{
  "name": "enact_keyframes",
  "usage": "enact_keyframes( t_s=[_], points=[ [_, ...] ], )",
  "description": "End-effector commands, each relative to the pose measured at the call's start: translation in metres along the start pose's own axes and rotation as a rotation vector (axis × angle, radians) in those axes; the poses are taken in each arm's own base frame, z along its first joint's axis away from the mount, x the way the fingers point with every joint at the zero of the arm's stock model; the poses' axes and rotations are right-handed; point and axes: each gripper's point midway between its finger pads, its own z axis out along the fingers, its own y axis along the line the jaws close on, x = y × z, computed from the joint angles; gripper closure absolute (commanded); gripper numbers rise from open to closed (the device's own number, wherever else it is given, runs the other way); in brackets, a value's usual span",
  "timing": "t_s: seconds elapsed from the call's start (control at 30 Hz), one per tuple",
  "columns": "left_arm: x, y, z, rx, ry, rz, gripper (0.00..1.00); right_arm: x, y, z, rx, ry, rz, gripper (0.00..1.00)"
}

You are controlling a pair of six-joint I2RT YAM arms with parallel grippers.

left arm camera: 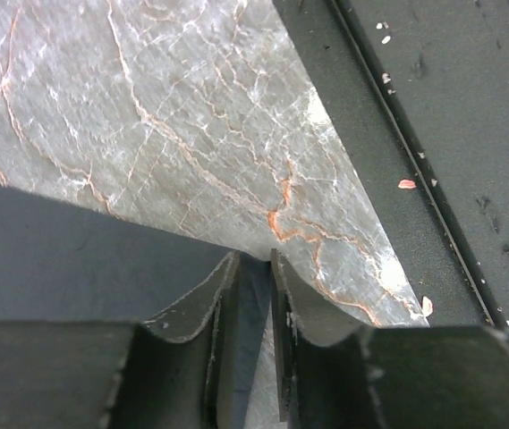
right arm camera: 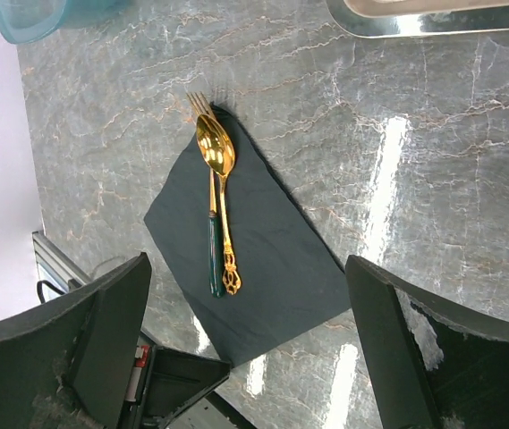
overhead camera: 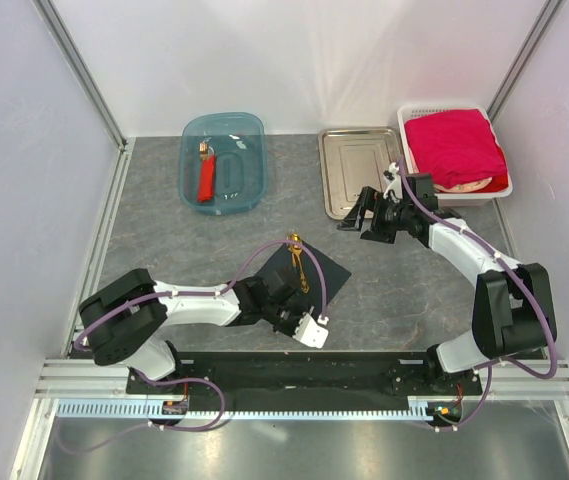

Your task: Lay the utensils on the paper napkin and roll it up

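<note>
Rolling stage: utensils [right arm camera: 218, 206] lie on the paper napkin [right arm camera: 272, 268], whose seven-o'clock corner we judge the narrowly parted left gripper [left arm camera: 254, 259] must pinch and roll over them; right gripper [right arm camera: 245, 264] gapes empty.

place: robot lab test cell | evidence: white panel walls [overhead camera: 294, 60], metal posts [overhead camera: 82, 70] around table [overhead camera: 164, 230]; slotted rail [overhead camera: 264, 408] along table's near edge
</note>
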Motion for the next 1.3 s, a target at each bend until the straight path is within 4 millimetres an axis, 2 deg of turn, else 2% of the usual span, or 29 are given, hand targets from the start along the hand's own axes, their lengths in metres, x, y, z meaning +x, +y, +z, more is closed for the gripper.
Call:
enact_keyframes(
  t_s=[0.0,0.13,0.17,0.27,0.43,0.57,0.67,0.83,0.97,1.0,1.07,1.1,1.27],
  points=[
    [-0.001,-0.007,0.003,0.052,-0.014,0.072,0.74,-0.008,0.015,-0.007,-0.053,-0.034,-0.049,0.02],
    [0.004,-0.015,0.002,0.084,0.006,0.061,0.81,-0.003,0.016,-0.012,-0.066,-0.030,-0.072,0.02],
    [0.002,-0.016,0.000,0.085,-0.003,0.061,0.89,-0.003,0.019,-0.015,-0.070,-0.041,-0.087,0.02],
    [-0.004,-0.018,-0.006,0.074,-0.024,0.061,0.98,0.002,0.019,-0.019,-0.078,-0.053,-0.094,0.02],
    [-0.021,-0.001,-0.021,0.009,-0.072,0.015,0.98,0.011,0.020,-0.017,-0.103,-0.042,-0.079,0.02],
    [-0.027,0.016,-0.030,-0.027,-0.101,-0.013,0.98,0.018,0.018,-0.012,-0.119,-0.006,-0.051,0.02],
    [-0.025,0.031,-0.036,-0.051,-0.110,-0.057,0.98,0.021,0.019,-0.009,-0.126,0.009,-0.028,0.02],
    [-0.010,0.056,-0.044,-0.116,-0.104,-0.115,0.98,0.027,0.022,-0.006,-0.148,0.024,0.024,0.04],
    [-0.003,0.069,-0.047,-0.160,-0.106,-0.137,0.98,0.041,0.023,0.000,-0.170,0.077,0.048,0.18],
    [-0.002,0.073,-0.048,-0.175,-0.108,-0.139,0.98,0.046,0.025,0.002,-0.177,0.090,0.047,0.26],
    [0.003,0.077,-0.048,-0.184,-0.099,-0.145,0.98,0.053,0.025,0.006,-0.179,0.110,0.046,0.34],
    [0.005,0.080,-0.050,-0.193,-0.097,-0.149,0.98,0.057,0.027,0.008,-0.184,0.123,0.044,0.42],
    [0.015,0.089,-0.053,-0.217,-0.081,-0.164,0.98,0.073,0.030,0.016,-0.195,0.175,0.038,0.63]
  ],
)
